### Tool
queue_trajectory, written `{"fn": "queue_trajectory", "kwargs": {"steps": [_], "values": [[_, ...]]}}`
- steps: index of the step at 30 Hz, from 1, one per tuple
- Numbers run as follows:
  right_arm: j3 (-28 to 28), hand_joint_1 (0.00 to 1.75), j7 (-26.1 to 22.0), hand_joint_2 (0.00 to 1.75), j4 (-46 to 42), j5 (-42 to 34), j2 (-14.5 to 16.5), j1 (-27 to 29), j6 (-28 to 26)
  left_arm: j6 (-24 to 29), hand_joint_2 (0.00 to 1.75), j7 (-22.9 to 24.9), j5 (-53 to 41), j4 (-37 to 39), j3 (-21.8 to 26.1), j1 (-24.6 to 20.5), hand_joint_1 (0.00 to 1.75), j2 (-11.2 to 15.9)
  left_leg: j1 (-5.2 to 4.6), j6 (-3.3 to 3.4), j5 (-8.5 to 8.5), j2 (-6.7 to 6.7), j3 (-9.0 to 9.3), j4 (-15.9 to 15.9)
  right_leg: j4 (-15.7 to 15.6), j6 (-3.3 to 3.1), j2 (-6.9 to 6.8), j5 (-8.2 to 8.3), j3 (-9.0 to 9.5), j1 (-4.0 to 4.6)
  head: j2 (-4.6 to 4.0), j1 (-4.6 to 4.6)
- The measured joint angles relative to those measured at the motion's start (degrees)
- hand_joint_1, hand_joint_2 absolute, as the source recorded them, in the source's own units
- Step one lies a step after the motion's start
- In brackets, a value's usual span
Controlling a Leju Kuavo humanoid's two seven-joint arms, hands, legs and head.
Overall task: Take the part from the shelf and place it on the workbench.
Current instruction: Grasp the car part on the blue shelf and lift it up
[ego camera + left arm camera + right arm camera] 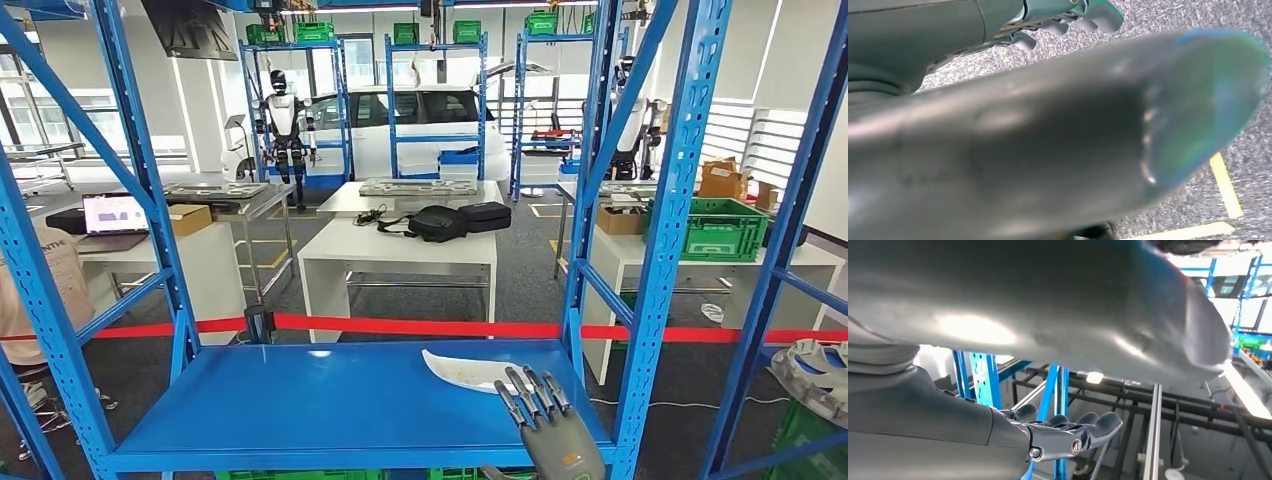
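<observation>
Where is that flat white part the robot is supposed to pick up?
In the head view, the flat white part lies on the right half of the blue metal shelf, just beyond the fingertips of the right robot hand, near the right blue upright.

One white part [462, 372] lies on the blue shelf [300, 405]. One hand [545, 420] reaches over it. Beyond stand one white car [400, 125], two humanoid robots [283, 125], two black bags [460, 220] and one laptop [113, 215].
</observation>
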Motion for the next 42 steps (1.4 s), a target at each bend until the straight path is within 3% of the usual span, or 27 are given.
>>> {"fn": "queue_trajectory", "kwargs": {"steps": [1, 2, 4, 5, 8, 10, 12, 14, 15, 16, 17, 19, 20, 22, 25, 27, 29, 31, 32, 34, 36, 40, 42], "values": [[0.0, 0.0, 0.0, 0.0, 0.1, 0.0, 0.0, 0.1, 0.0, 0.0, 0.0, 0.0, 0.0, 0.0, 0.0, 0.1, 0.0, 0.0, 0.06, -0.02, 1.13, 0.04, -0.81, -0.2, 0.1, 0.07, 0.07, -0.39, 0.37, -0.04, 0.0, -0.01], [0.0, 0.0, -0.1, 0.0, 0.3, 0.0, 0.0, 0.1, 0.0, 0.0, 0.0, 0.0, 0.0, 0.0, 0.0, 0.1, 0.0, 0.0, 0.12, -0.02, 3.59, 0.09, -0.47, -2.7, 0.1, 0.19, 0.13, -0.86, 0.91, -0.09, 0.0, -0.02], [0.0, 0.0, -0.2, 0.0, 0.4, -0.1, 0.0, 0.0, 0.0, 0.0, 0.0, 0.1, -0.1, 0.0, 0.0, 0.1, 0.0, 0.1, 0.14, 0.0, 8.6, 0.21, 1.67, -10.0, 0.2, 0.63, 0.16, -1.82, 2.01, -0.16, -0.01, -0.03], [0.0, 0.0, -0.3, 0.0, 0.5, -0.2, 0.0, -0.1, 0.0, 0.0, 0.0, 0.1, -0.1, 0.1, 0.0, 0.1, 0.0, 0.1, 0.03, 0.23, 9.65, 0.28, 2.68, -12.9, 0.2, 0.93, 0.16, -2.19, 2.3, -0.13, -0.02, -0.05], [0.0, 0.0, -0.4, 0.0, 1.0, -0.3, 0.0, -0.3, 0.0, -0.1, 0.0, 0.1, -0.1, 0.1, 0.1, 0.1, 0.0, 0.1, -0.18, 1.58, 9.29, 0.32, 3.61, -15.0, 0.1, 1.95, 0.17, -2.66, 2.55, 0.08, 0.03, 0.06], [0.0, 0.0, -0.4, 0.0, 1.1, -0.3, 0.0, -0.4, 0.0, -0.1, 0.0, 0.1, -0.1, 0.1, 0.1, 0.1, 0.0, 0.0, 0.01, 2.35, 9.25, 0.24, 4.27, -15.3, 1.8, 2.4, 0.07, -2.88, 2.15, 0.04, 0.08, 0.11], [0.0, 0.0, -0.5, 0.0, 1.3, -0.5, 0.0, -0.7, -0.1, -0.1, 0.0, 0.2, -0.2, 0.0, 0.1, 0.0, 0.0, 0.0, 0.12, 2.98, 8.8, 0.19, 5.03, -15.5, 7.3, 2.8, -0.06, -4.33, -1.04, -0.09, 0.09, 0.19], [0.0, 0.0, -0.5, 0.0, 1.8, -0.7, 0.0, -0.9, -0.1, -0.1, 0.0, 0.3, -0.2, 0.0, 0.1, 0.0, 0.0, 0.1, 0.11, 3.28, 8.16, 0.17, 5.53, -15.4, 14.8, 3.18, -0.08, -6.89, -6.14, -0.12, 0.09, 0.27], [0.0, 0.0, -0.6, 0.0, 2.1, -0.8, 0.0, -0.8, -0.1, -0.1, 0.0, 0.3, -0.2, 0.0, 0.2, 0.0, 0.0, 0.0, 0.1, 3.29, 7.79, 0.16, 5.86, -15.4, 17.0, 3.27, -0.08, -7.45, -8.23, -0.13, 0.09, 0.28], [0.0, 0.0, -0.6, 0.0, 2.3, -0.9, 0.0, -0.8, -0.2, -0.1, 0.0, 0.4, -0.2, 0.1, 0.2, 0.1, 0.0, 0.0, 0.1, 3.24, 7.4, 0.14, 6.27, -15.4, 17.3, 3.25, -0.08, -6.83, -9.38, -0.15, 0.09, 0.31], [0.0, 0.0, -0.6, 0.0, 2.5, -1.0, 0.0, -0.8, -0.2, -0.1, 0.0, 0.4, -0.2, 0.1, 0.2, 0.1, 0.0, 0.0, 0.1, 3.13, 6.96, 0.12, 6.82, -15.4, 15.4, 3.16, -0.09, -4.89, -9.44, -0.17, 0.09, 0.32], [0.0, 0.0, -0.6, 0.0, 2.7, -1.0, 0.0, -0.9, -0.2, -0.1, 0.0, 0.4, -0.2, 0.1, 0.2, 0.1, 0.0, 0.0, 0.1, 2.76, 6.01, 0.11, 7.87, -15.3, 7.7, 2.79, -0.18, 0.78, -7.27, -0.15, 0.08, 0.37], [0.0, 0.0, -0.6, 0.0, 2.9, -1.0, 0.0, -1.0, -0.2, -0.1, 0.0, 0.4, -0.2, 0.1, 0.2, 0.1, 0.0, 0.0, 0.05, 2.48, 5.58, 0.07, 8.27, -15.3, 4.3, 2.57, -0.23, 1.91, -6.17, -0.01, 0.08, 0.39], [0.0, 0.0, -0.6, 0.0, 3.1, -1.0, 0.0, -1.0, -0.2, -0.1, 0.0, 0.4, -0.2, 0.0, 0.2, 0.0, 0.0, 0.0, -0.06, 1.74, 5.01, 0.07, 8.65, -15.1, 1.5, 2.08, -0.27, 2.02, -5.08, 0.26, 0.09, 0.33], [0.0, 0.0, -0.4, 0.0, 3.2, -1.0, 0.0, -1.1, -0.3, -0.1, 0.0, 0.4, -0.2, 0.0, 0.2, 0.0, 0.0, 0.0, -0.08, 0.71, 4.5, 0.13, 9.08, -14.0, 1.2, 0.96, -0.17, 2.03, -3.83, 0.08, 0.11, 0.22], [0.0, 0.0, -0.1, 0.0, 3.2, -0.9, 0.1, -1.2, -0.4, -0.1, 0.0, 0.5, -0.3, 0.0, 0.2, -0.1, 0.0, 0.1, 0.01, 0.2, 3.28, 0.19, 6.91, -9.9, 1.0, 0.27, -0.16, 1.69, -2.84, -0.07, 0.1, 0.09], [0.0, 0.0, 0.0, 0.0, 3.2, -0.9, 0.2, -1.1, -0.3, -0.1, 0.0, 0.5, -0.3, 0.0, 0.2, -0.2, 0.0, 0.1, 0.06, -0.27, 0.87, 0.21, 2.3, -2.6, 1.0, -0.1, -0.13, 1.04, -2.31, 0.0, 0.09, -0.01], [0.0, 0.0, 0.0, 0.0, 3.2, -0.9, 0.3, -0.9, -0.3, -0.1, 0.0, 0.5, -0.3, 0.0, 0.2, 0.0, 0.0, 0.1, 0.06, -0.35, 0.04, 0.21, -1.16, 1.0, 1.0, -0.16, -0.03, 0.24, -1.54, 0.1, 0.1, -0.06], [0.0, 0.0, 0.0, 0.0, 3.2, -0.8, 0.3, -0.8, -0.3, 0.0, 0.0, 0.5, -0.3, 0.0, 0.3, 0.1, 0.0, 0.1, 0.04, -0.2, 1.41, 0.21, -1.42, -0.2, 1.0, -0.13, 0.02, -0.2, -0.97, 0.13, 0.1, -0.08], [0.0, 0.0, 0.0, 0.0, 3.2, -0.7, 0.4, -0.8, -0.3, 0.0, 0.0, 0.4, -0.3, 0.0, 0.3, 0.2, 0.0, 0.1, -0.07, 0.42, 6.8, 0.22, 0.4, -7.2, 1.0, 0.05, 0.05, -1.19, 0.26, 0.14, 0.1, -0.1], [0.0, 0.0, -0.1, 0.0, 3.3, -0.5, 0.6, -0.9, -0.3, 0.1, 0.0, 0.3, -0.3, 0.0, 0.5, 0.2, 0.0, 0.2, -0.41, 1.08, 9.3, 0.25, 2.38, -13.3, 1.0, 0.54, 0.07, -2.04, 1.06, 0.19, 0.09, -0.12], [0.0, 0.0, -0.1, 0.0, 3.3, -0.3, 0.8, -1.1, -0.3, 0.3, 0.0, 0.0, -0.3, 0.1, 0.8, 0.3, 0.0, 0.1, -0.45, 2.39, 9.19, 0.17, 4.01, -15.3, 1.7, 1.82, 0.06, -2.44, 1.68, 0.31, 0.12, -0.07], [0.0, 0.0, -0.1, 0.0, 3.3, -0.3, 0.8, -1.3, -0.4, 0.5, 0.0, 0.0, -0.3, 0.1, 1.0, 0.2, 0.0, 0.1, -0.19, 2.99, 8.89, 0.11, 5.0, -15.6, 5.3, 2.46, -0.03, -3.66, -0.18, 0.14, 0.14, -0.02]]}}
